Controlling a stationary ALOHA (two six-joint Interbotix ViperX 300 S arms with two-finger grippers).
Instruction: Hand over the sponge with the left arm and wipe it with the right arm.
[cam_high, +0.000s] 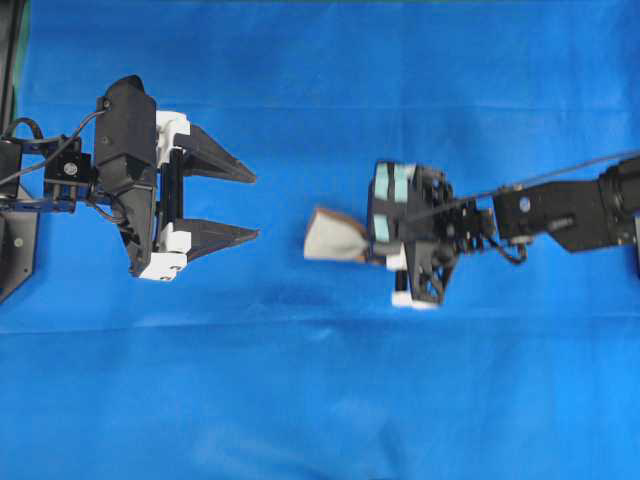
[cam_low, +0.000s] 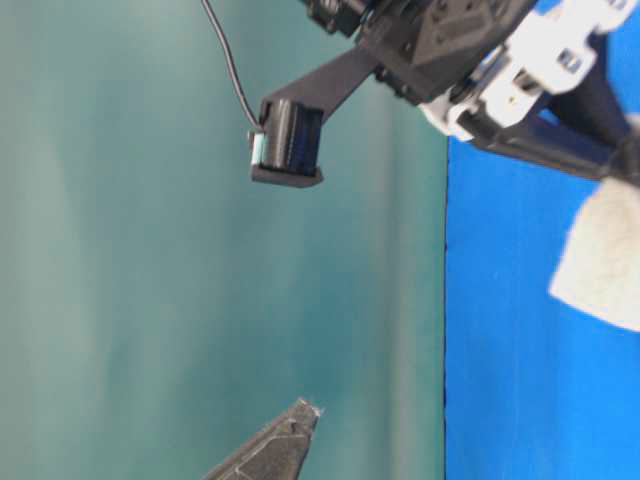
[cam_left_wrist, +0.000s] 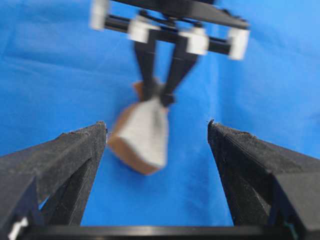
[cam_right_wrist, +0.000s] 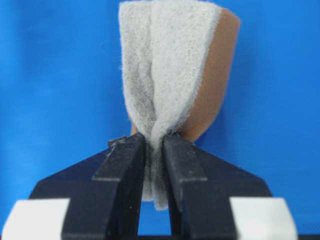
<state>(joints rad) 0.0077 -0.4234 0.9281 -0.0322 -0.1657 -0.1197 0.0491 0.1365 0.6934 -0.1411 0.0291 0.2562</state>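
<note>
A blue cloth covers the table. The right claw pinches the sponge at one end, folding it, held above the cloth between the arms. It looks soft and light (best gripped mid-body). The left claw stands spread, empty.

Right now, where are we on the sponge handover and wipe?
Handover looks done: the left gripper stands open and empty, apart from the sponge. In hand: the right gripper is shut on the sponge, pinching one end so it creases, grey face and orange layer both showing. Left: the wipe. The sponge seems held above the blue cloth; contact with it can't be confirmed.
</note>
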